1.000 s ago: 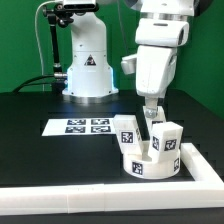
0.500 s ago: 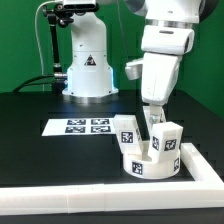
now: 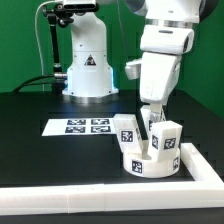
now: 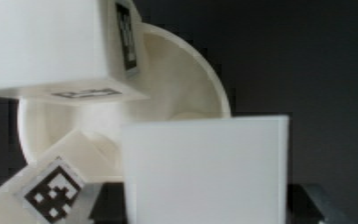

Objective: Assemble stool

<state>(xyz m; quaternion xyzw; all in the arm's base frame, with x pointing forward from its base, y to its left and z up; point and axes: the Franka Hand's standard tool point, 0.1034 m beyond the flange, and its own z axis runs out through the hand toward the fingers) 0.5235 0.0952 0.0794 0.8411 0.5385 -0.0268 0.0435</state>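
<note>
We've got the thick round white plastic seat (image 3: 152, 164) tucked into the long white border wall's (image 3: 100, 196) corner, chunky tagged legs (image 3: 126, 132) upright on it; two-finger gripper (image 3: 150, 117) sits right above them, jaw state we can't tell; we'd twist slow and stay vertical.

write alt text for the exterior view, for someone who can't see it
A white robot arm's gripper hangs just above a round white stool seat with chunky tagged legs standing up from it, on a black table. The marker board lies flat toward the exterior view's left of the seat, and a long white border wall runs along the near edge.
</note>
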